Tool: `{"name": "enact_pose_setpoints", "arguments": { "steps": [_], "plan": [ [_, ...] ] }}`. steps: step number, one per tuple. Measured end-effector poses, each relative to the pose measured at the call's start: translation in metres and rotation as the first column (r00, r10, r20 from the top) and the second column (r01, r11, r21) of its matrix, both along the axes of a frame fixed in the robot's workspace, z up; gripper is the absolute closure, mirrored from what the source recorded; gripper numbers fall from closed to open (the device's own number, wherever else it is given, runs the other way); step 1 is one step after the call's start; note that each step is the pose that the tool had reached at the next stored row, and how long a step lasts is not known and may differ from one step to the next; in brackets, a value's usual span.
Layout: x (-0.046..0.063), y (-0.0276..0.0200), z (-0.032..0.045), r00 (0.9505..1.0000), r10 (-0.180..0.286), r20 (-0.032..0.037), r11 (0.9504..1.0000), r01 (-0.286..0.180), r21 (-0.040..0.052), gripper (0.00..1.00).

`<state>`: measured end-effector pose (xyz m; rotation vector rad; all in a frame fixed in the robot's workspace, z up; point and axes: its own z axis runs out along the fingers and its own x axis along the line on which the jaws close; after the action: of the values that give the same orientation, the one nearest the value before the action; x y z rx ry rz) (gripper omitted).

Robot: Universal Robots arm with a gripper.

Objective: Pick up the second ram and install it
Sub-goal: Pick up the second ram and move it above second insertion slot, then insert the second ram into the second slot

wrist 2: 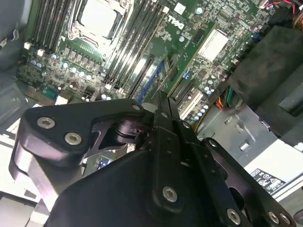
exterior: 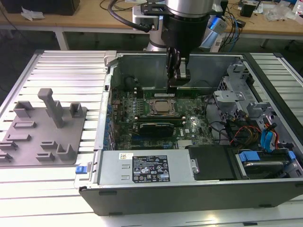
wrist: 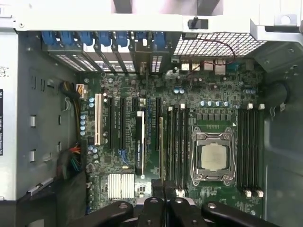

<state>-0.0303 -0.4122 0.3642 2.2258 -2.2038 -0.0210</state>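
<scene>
My gripper hangs inside the open computer case, just behind the CPU socket. It is shut on the second ram, a long green stick held level and lengthwise over the memory slots. In the first wrist view the second ram shows edge-on as a thin strip running out from my gripper, over the black slots beside the CPU socket. In the second wrist view its green face shows, running from my gripper up and to the right, alongside the slots.
A grey power supply lines the case's front. A drive cage with coloured cables stands at the exterior view's right. A grey parts fixture lies on the slatted table at the exterior view's left. Expansion card slots run beside the memory slots.
</scene>
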Motion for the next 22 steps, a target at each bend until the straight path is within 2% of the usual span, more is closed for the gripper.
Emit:
{"name": "enact_pose_setpoints", "arguments": {
  "steps": [2,5,6,7,22],
  "plan": [
    [0.000,0.0046,-0.0019,1.0000,0.000,0.0000,1.0000,0.000,0.0018,0.91],
    [0.000,0.0082,-0.0029,1.0000,0.000,0.0000,1.0000,0.000,0.0041,0.91],
    [0.000,0.0138,-0.0037,1.0000,0.000,-0.0001,1.0000,0.000,0.0056,0.91],
    [0.000,0.0166,-0.0041,1.0000,0.000,-0.0001,1.0000,0.000,0.0060,0.91],
    [0.000,0.0176,-0.0043,1.0000,0.000,0.0000,1.0000,0.000,0.0062,0.91]
  ]
}}
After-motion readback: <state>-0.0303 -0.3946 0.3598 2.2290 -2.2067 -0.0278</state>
